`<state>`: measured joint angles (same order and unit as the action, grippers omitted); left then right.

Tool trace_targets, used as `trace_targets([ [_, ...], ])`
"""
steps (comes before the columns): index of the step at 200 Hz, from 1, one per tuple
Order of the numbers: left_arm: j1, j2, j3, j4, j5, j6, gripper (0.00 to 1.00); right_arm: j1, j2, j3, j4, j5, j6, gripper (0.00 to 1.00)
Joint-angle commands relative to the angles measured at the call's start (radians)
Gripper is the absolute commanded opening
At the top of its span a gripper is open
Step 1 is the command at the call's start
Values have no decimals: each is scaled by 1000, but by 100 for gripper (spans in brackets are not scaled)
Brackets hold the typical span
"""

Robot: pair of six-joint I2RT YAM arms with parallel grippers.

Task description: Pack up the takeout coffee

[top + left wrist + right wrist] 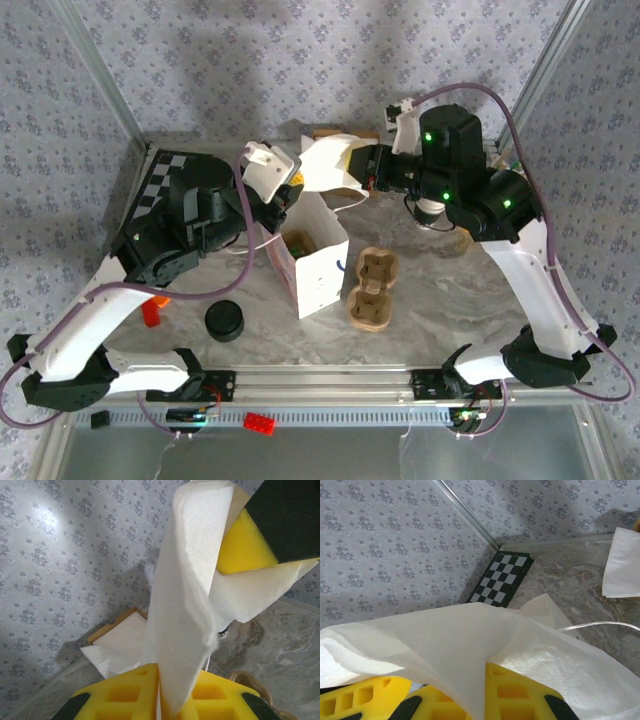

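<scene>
Flowered grey wallpaper (200,60) closes the back and both sides of a marbled table (440,290), with metal posts in the corners; the near edge is taken by a rail and the two arm bases. Open room remains at the front right of the table and at the front between the things.

A white paper bag (322,262) stands upright near the middle with its mouth open; inside the mouth there is a small brownish and dark shape, probably the coffee cup (300,243), but I cannot tell for sure. Just right of the bag lies a brown cardboard cup carrier (372,290) with round hollows; front left of the bag sits a squat stack of black lids (225,320), apart from it. A checkered board (502,577) lies flat in the back left corner.

Above the back of the bag, the left gripper (159,685) and the right gripper (372,168) meet; a soft dimpled white napkin (330,163) hangs folded between them. The left yellow fingers (125,700) are still slightly open around its lower edge; the right gripper pinches another corner of it. More napkins (122,642) lie in a flat pile at the back wall.
</scene>
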<state>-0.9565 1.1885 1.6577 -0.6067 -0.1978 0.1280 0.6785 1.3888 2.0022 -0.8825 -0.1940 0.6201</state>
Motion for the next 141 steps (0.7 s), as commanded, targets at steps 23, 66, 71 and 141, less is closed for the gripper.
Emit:
trace_targets([
  [23,-19,5,-79,109,63,-60,21,27,25,35,29,-2,1,0],
  [66,-39,-5,-170,272,99,-130,33,36,26,37,88,9,68,0],
  [71,-39,-7,-178,281,82,-128,37,36,26,36,96,1,76,0],
  [141,-39,-28,-273,453,-53,1,66,44,28,35,134,-42,122,0],
])
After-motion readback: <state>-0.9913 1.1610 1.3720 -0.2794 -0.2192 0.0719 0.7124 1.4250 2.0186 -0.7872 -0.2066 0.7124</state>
